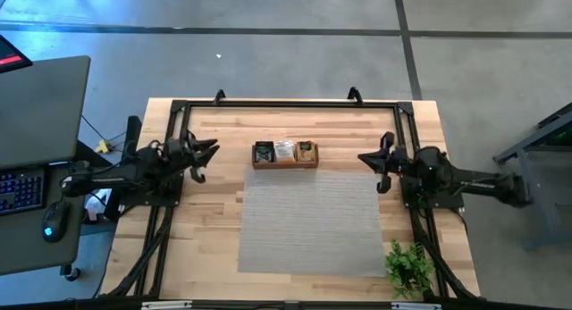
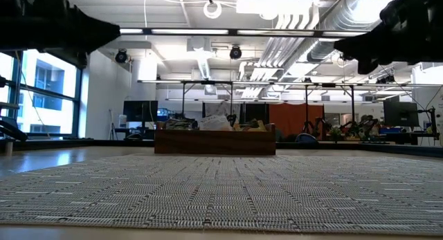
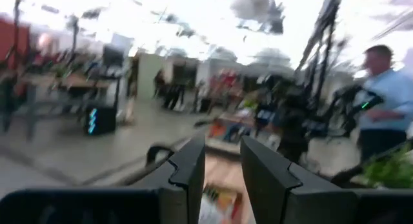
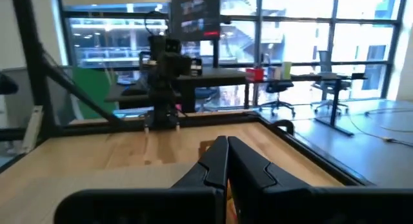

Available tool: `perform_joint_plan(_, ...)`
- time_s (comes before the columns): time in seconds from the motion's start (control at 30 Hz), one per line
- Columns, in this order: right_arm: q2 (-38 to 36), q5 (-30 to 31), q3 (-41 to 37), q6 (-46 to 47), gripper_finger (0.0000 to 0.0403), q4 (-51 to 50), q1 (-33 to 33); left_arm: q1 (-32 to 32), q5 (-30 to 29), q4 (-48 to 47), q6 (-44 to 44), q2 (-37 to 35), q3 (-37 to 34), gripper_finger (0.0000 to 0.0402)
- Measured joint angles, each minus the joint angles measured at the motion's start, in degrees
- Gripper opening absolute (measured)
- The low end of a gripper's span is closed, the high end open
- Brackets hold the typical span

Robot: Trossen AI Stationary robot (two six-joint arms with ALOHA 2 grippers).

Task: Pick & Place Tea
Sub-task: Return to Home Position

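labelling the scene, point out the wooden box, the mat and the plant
wooden box [image 1: 284,166], high view, its long near rim
mat [image 1: 308,225], high view, bare middle
plant [image 1: 409,267], high view, leaves

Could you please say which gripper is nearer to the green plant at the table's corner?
Right. The right gripper hovers at the table side where the plant stands; the left gripper is across the mat, at the opposite side.

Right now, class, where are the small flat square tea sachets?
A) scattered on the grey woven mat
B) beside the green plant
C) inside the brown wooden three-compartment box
C: the high view shows the tea sachets sitting in the compartments of the brown wooden box, black, white and yellow-brown.
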Motion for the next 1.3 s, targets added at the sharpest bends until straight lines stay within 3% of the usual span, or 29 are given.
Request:
perform_joint_plan(0.17,-4.15,4.58,0.03,1.14,0.0007,-4.96,0.05,0.00,-1.58,-1.67,-0.68,-0.01,-0.02,0.0098)
perform_joint_plan(0.47,-4.93,12.34,0.03,0.04,0.0008,-6.98,0.05,0.00,-2.42,-14.63,-4.18,0.13,-0.04,0.0098)
perform_joint_plan(0.73,-4.93,12.40,0.03,2.91,0.0007,-7.32,0.05,0.00,2.68,-15.29,-4.58,1.85,-0.02,0.0098)
perform_joint_plan(1.3,-4.93,12.39,0.03,2.52,0.0008,-7.40,0.05,0.00,2.90,-15.51,-4.59,2.00,-0.04,0.0098)
